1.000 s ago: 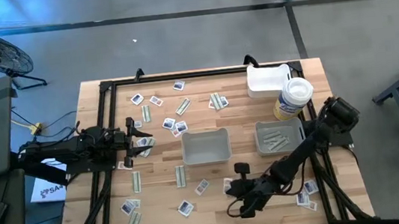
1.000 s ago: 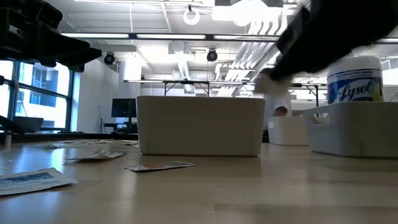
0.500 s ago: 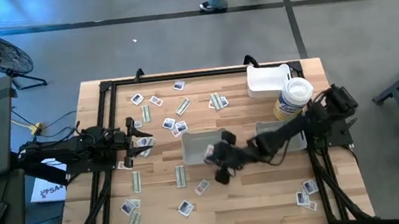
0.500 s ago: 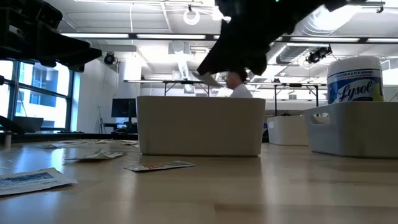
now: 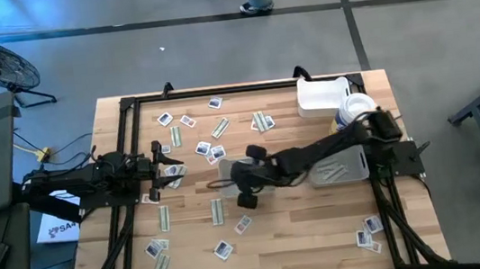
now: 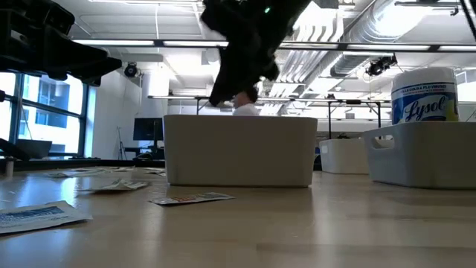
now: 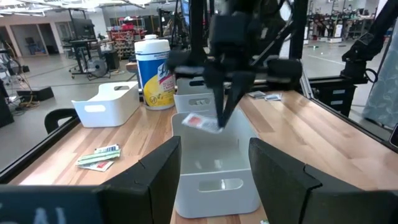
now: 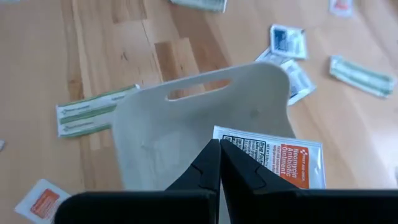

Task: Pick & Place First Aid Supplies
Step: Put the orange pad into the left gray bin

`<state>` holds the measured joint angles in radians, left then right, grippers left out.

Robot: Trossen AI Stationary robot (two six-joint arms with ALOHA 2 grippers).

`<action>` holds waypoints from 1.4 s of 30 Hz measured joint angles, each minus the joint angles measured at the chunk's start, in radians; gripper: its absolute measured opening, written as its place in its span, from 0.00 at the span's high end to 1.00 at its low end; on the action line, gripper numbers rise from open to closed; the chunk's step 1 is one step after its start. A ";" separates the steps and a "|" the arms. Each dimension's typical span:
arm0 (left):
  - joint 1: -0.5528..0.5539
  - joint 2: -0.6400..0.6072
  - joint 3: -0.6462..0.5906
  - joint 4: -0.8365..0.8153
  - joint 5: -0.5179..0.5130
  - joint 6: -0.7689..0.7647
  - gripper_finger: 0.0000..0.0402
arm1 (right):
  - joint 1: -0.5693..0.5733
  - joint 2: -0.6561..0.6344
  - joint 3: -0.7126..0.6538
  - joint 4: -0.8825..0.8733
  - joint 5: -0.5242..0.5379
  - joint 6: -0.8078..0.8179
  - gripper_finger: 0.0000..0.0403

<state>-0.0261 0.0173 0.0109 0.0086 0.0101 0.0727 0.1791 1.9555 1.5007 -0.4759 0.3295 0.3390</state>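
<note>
**White packet held over grey tray**

Grey plastic rectangular tray (image 8: 186,134), the middle one of two, is half covered by the right arm in the high view. The right gripper (image 8: 219,163) hangs above this tray, fingers clenched on a squarish white packet with orange and dark print (image 8: 273,163), which sticks out beside the fingertips. Left gripper (image 5: 163,159) waits at the table's left, jaws spread, holding nothing. Loose packets on the wooden table (image 5: 325,242) are too small to count reliably.

"Lysol" in blue script on white bottle (image 6: 425,95); print on held packet reads "Neomycin Antibiotic".
</note>
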 joint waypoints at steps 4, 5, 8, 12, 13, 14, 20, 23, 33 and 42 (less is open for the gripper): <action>0.000 0.000 0.000 0.000 -0.002 0.000 0.54 | -0.034 0.039 0.023 -0.006 -0.082 0.000 1.00; 0.000 0.000 0.000 0.000 -0.002 0.000 0.54 | -0.042 0.044 0.023 -0.010 -0.094 0.000 1.00; 0.000 0.000 0.000 0.000 -0.002 0.000 0.54 | -0.059 0.062 0.022 -0.060 -0.105 0.000 1.00; 0.000 0.000 0.000 0.000 -0.001 0.000 0.54 | -0.065 0.070 0.022 -0.100 -0.103 0.000 0.98; 0.000 0.000 0.000 0.000 -0.001 0.000 0.54 | -0.063 0.070 0.022 -0.104 -0.104 0.000 0.97; 0.000 0.000 0.000 0.000 -0.001 0.000 0.54 | -0.062 0.070 0.022 -0.104 -0.105 0.000 0.96; 0.000 0.000 0.000 0.000 -0.001 0.000 0.54 | -0.061 0.070 0.022 -0.110 -0.122 0.000 0.87; 0.000 0.000 0.000 0.000 -0.001 0.000 0.54 | -0.057 0.063 0.026 -0.106 -0.116 0.000 0.83; 0.000 0.000 0.000 0.000 -0.001 0.000 0.54 | 0.132 0.024 0.120 -0.011 -0.024 -0.153 0.79; 0.000 0.000 0.000 0.000 -0.001 0.000 0.54 | 0.252 0.114 -0.044 0.318 -0.074 -0.131 0.79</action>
<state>-0.0262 0.0170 0.0109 0.0087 0.0096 0.0727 0.4312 2.0691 1.4569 -0.1582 0.2552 0.2084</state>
